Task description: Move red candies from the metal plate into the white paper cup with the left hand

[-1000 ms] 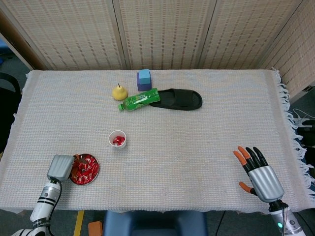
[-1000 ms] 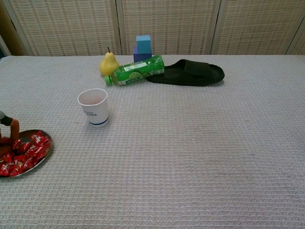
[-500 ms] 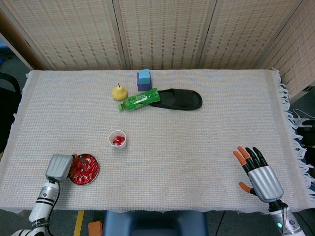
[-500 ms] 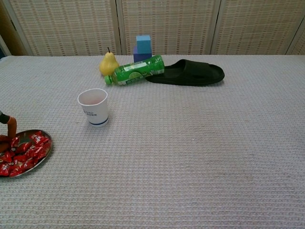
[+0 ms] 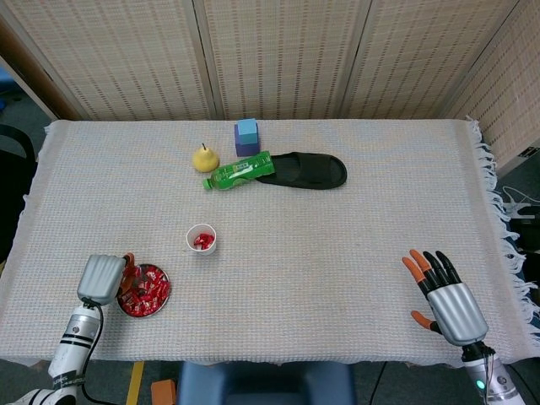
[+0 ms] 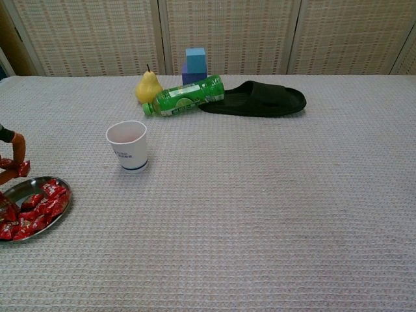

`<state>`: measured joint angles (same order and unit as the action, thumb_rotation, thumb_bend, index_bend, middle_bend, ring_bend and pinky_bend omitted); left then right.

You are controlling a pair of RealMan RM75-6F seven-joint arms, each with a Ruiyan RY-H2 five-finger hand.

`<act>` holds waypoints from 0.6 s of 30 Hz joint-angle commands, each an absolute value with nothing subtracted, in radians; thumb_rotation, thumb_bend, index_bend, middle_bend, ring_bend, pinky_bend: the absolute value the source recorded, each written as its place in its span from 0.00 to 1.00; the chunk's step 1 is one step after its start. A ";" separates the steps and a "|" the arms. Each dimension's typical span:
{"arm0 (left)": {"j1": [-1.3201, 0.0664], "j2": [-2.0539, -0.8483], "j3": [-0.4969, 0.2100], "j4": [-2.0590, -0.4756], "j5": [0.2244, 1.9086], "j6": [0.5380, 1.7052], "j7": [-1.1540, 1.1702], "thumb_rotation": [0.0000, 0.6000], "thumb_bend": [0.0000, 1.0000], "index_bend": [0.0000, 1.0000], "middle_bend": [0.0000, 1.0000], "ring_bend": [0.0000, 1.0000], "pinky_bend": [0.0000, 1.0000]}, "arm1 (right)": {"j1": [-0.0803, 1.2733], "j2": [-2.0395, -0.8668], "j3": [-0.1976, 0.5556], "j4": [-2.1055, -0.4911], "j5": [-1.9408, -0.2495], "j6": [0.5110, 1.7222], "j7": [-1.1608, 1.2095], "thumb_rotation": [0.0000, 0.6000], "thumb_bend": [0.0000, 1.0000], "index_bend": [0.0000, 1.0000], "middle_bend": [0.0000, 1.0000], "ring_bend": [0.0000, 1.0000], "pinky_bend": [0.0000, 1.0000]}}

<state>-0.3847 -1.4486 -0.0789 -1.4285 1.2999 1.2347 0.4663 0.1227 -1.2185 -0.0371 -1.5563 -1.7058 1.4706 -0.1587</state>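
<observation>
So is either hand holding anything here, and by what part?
The left hand pinches one red candy in its fingertips above the metal plate; where on the wrapper cannot be told. The right hand holds nothing, its fingers spread.

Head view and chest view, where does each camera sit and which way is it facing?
Head view: high up, looking steeply down on the table; shows left hand at the metal plate and right hand.
Chest view: low at the near edge, looking slanting down across toward the wicker screens; only left fingertips pinching a red candy.
Shared: white paper cup, plate, pear, green bottle, slipper.
</observation>
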 commanded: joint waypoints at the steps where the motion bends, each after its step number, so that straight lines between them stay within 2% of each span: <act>1: -0.404 -1.427 -0.106 -1.476 1.305 1.247 0.498 1.00 0.41 0.62 1.00 1.00 1.00 | 0.124 -1.219 -0.033 -1.556 -1.699 1.467 -0.159 1.00 0.06 0.00 0.00 0.00 0.00; 11: -0.493 -1.392 -0.190 -1.627 1.296 1.230 0.604 1.00 0.41 0.62 1.00 1.00 1.00 | 0.134 -1.223 -0.015 -1.551 -1.658 1.443 -0.156 1.00 0.06 0.00 0.00 0.00 0.00; 18: -0.579 -1.443 -0.227 -1.635 1.253 1.171 0.686 1.00 0.41 0.62 1.00 1.00 1.00 | 0.138 -1.223 -0.005 -1.548 -1.633 1.430 -0.154 1.00 0.06 0.00 0.00 0.00 0.00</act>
